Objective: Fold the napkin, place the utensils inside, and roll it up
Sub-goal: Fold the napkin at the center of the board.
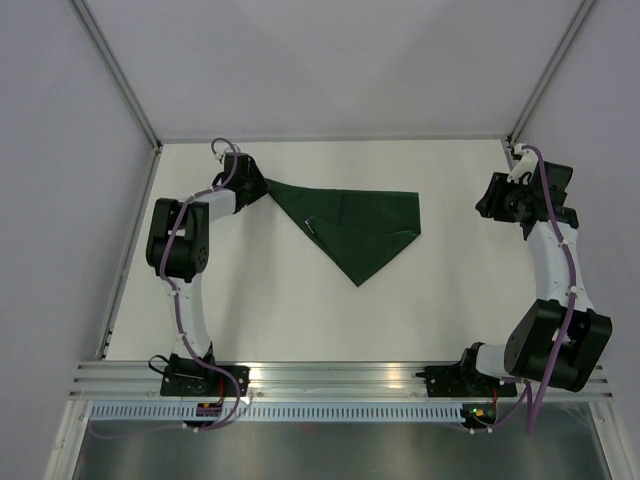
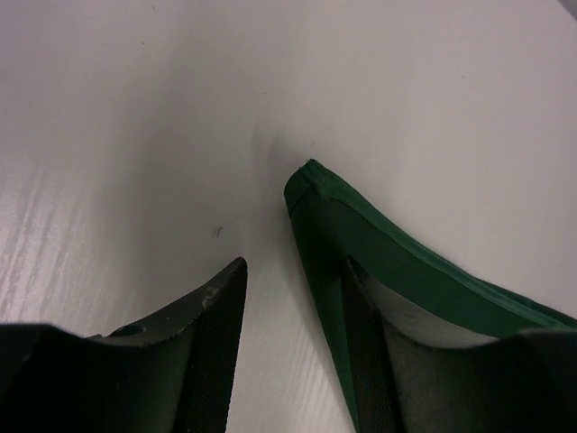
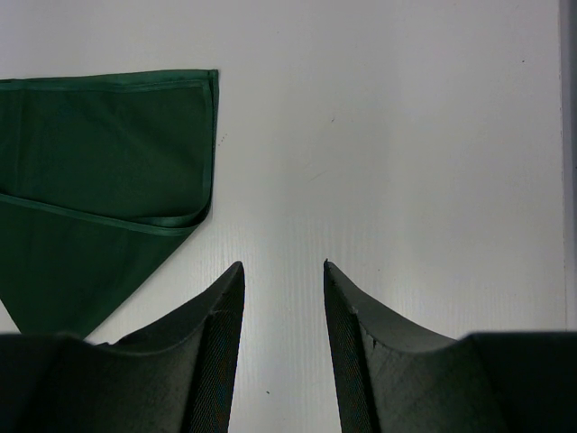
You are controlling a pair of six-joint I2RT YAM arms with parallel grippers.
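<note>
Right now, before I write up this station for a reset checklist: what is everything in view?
Dark green cloth napkin: one, dark green, partly folded into an uneven four-sided shape, far-middle of the table.
Slim pale sliver: one, silvery-white, on the napkin left of centre; too small to identify.
Flat white table: one, white, under everything.
Silver metal rail: one, silver, along the near edge.
Arms: two, black and white with purple cables; left arm and right arm flank the napkin.
Left hand: one, black, open, at the napkin's left corner, cloth lying against one jaw.
Right hand: one, black, open, over bare table right of the napkin.
</note>
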